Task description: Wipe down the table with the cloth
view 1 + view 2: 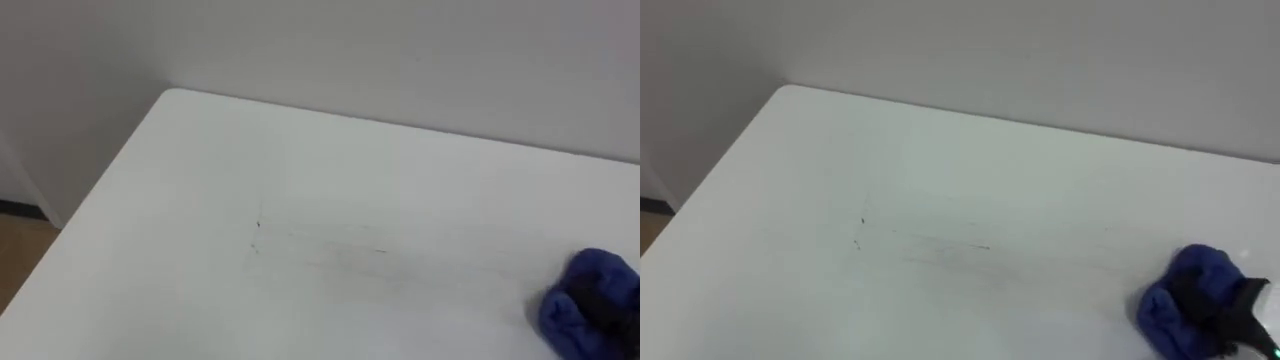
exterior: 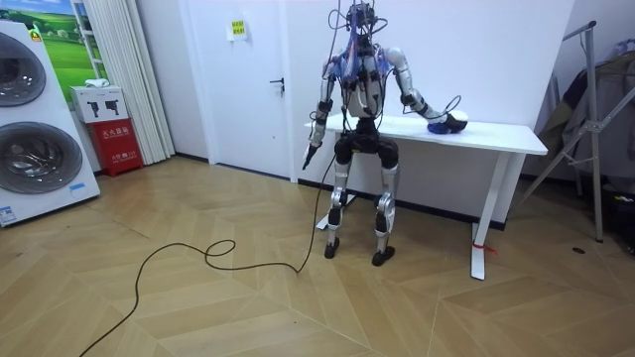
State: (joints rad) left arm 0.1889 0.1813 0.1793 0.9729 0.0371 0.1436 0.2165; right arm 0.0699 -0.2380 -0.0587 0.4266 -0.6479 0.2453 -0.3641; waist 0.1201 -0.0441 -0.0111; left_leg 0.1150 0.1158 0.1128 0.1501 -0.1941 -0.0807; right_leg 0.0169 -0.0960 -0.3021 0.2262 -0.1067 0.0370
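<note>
- smooth, flat white table (image 1: 300, 150) with a rounded corner and faint grey streaks (image 1: 330, 250) on top
- soft blue cloth (image 1: 1168, 308) lies crumpled on the tabletop, at the lower right
- right hand (image 1: 1228, 300) is pressed into the cloth; cannot tell its grip
- left hand (image 2: 311, 151) hangs by the body; it is open

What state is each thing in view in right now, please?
table, bears faint marks near its middle, not yet wiped.
blue cloth, bunched up on the table's right part.
right hand, pressed into the blue cloth; cannot tell its grip.
left hand, hanging beside the hip, off the table.
door, closed.
</note>
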